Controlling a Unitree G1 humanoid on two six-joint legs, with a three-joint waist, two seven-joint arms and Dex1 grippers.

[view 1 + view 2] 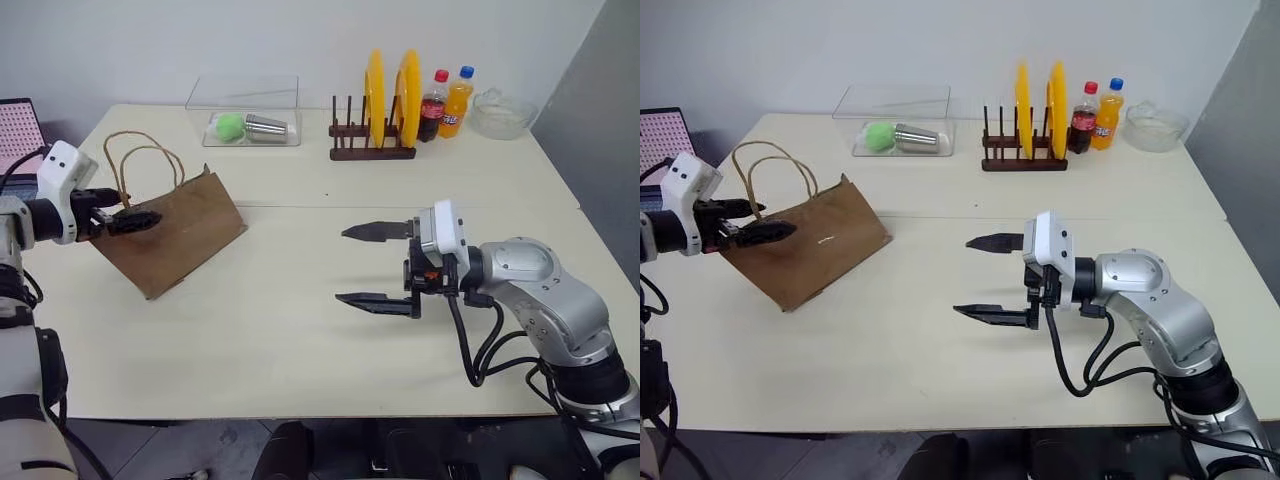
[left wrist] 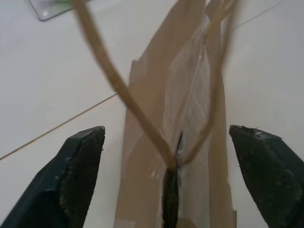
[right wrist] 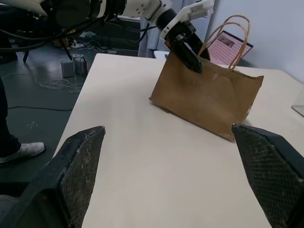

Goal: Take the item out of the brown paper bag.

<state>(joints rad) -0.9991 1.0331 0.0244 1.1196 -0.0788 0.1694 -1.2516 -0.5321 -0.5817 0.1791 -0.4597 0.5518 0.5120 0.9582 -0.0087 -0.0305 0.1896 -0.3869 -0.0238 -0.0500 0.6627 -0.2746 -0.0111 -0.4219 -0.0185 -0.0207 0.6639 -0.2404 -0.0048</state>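
The brown paper bag [image 1: 180, 235] stands tilted on the left part of the table, its two loop handles [image 1: 140, 160] upright. My left gripper [image 1: 140, 212] is at the bag's top corner. It is open, with one finger [image 2: 78, 171] on each side of the bag's narrow edge [image 2: 142, 190]. In the right wrist view one of these fingers [image 3: 187, 52] lies against the bag's face [image 3: 209, 102]. The item is hidden. My right gripper [image 1: 343, 265] hangs open and empty over the table's middle, pointing toward the bag from well to its right.
Along the far edge stand a clear box [image 1: 245, 125] with a green ball and a steel cup, a wooden rack with yellow plates [image 1: 385, 110], a cola bottle [image 1: 433, 105], an orange soda bottle [image 1: 456, 102] and a glass bowl [image 1: 503, 112]. A laptop screen [image 1: 18, 135] is far left.
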